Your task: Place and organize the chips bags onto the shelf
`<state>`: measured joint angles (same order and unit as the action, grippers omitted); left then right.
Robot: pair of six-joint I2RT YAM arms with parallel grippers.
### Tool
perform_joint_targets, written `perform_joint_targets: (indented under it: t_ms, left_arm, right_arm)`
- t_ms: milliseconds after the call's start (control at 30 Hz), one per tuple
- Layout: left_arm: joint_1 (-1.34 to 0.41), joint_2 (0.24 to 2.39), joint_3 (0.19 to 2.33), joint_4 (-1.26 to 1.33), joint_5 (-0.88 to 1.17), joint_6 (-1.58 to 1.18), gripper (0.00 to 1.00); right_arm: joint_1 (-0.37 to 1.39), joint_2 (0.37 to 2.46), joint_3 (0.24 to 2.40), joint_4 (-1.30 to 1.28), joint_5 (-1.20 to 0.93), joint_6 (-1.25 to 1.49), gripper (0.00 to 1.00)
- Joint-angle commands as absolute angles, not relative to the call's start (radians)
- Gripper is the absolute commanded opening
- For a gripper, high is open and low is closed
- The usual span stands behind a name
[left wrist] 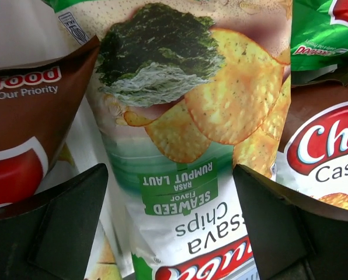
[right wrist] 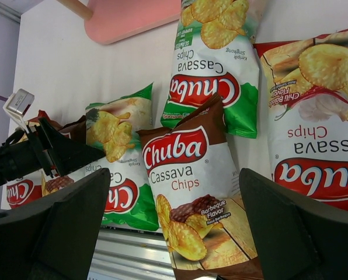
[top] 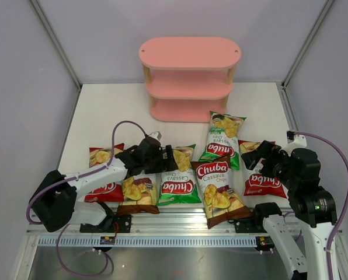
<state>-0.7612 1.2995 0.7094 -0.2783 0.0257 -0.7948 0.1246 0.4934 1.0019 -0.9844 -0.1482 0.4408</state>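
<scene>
Encl. w/ three pale lilac-grey panels: back wall [top: 180, 23], left wall [top: 16, 87], right wall [top: 331, 70], all plain and matte. Silver struts run diag. up the rear corners: left strut [top: 56, 42], right strut [top: 305, 44]. White table [top: 104, 111], matte, meets the panels at back and both sides. Near edge: ribbed alu. rail [top: 180, 240] across the front, w/ a dull grey metal sheet [top: 180, 263] below. Light even and diffuse, shadows soft. Right wrist view: same white top, wall strip at far left.

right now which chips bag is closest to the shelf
The green bag lying right of centre, its far end nearly at the shelf's bottom board. The rest all lie farther from it.
</scene>
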Motion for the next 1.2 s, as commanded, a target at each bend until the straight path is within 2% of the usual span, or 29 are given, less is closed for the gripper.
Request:
perform_joint_targets:
  t_ms: [0, 233, 300, 333, 467, 533, 567, 600, 900, 1167]
  left_arm:
    - [-0.765, 1.333, 0.673, -0.132, 0.058, -0.880, 0.95]
    - [-0.765, 1.391, 0.601, 0.039, 0.081, -0.957, 0.97]
    - [-0.765, 1.382, 0.569, 0.093, 0.080, -0.997, 0.91]
    - [-0.765, 1.375, 0.543, 0.130, 0.074, -1.008, 0.85]
    - [-0.764, 1.336, 0.509, 0.179, 0.011, -1.045, 0.68]
    - [-0.764, 1.318, 0.502, 0.204, 0.005, -1.054, 0.56]
    - [-0.764, 1.312, 0.499, 0.212, -0.021, -1.057, 0.44]
    - [-0.764, 1.310, 0.500, 0.216, -0.026, -1.061, 0.39]
    - [-0.764, 1.273, 0.496, 0.294, -0.029, -1.084, 0.22]
    - [-0.764, 1.148, 0.471, 0.345, -0.078, -1.104, 0.15]
  right_arm:
    - [0.130, 0.491, 1.003, -0.939, -0.158, 0.442, 0.99]
    - [0.129, 0.489, 0.993, -0.923, -0.178, 0.454, 0.99]
    - [0.129, 0.489, 0.985, -0.919, -0.183, 0.462, 0.99]
    - [0.129, 0.488, 0.983, -0.916, -0.186, 0.463, 0.99]
    - [0.129, 0.486, 0.973, -0.905, -0.202, 0.472, 0.99]
    - [0.129, 0.486, 0.966, -0.904, -0.209, 0.477, 0.99]
    - [0.129, 0.485, 0.965, -0.899, -0.216, 0.479, 0.99]
    - [0.129, 0.486, 0.962, -0.896, -0.218, 0.480, 1.00]
    - [0.129, 0.482, 0.890, -0.835, -0.301, 0.531, 0.99]
    - [0.129, 0.489, 0.767, -0.646, -0.506, 0.676, 0.99]
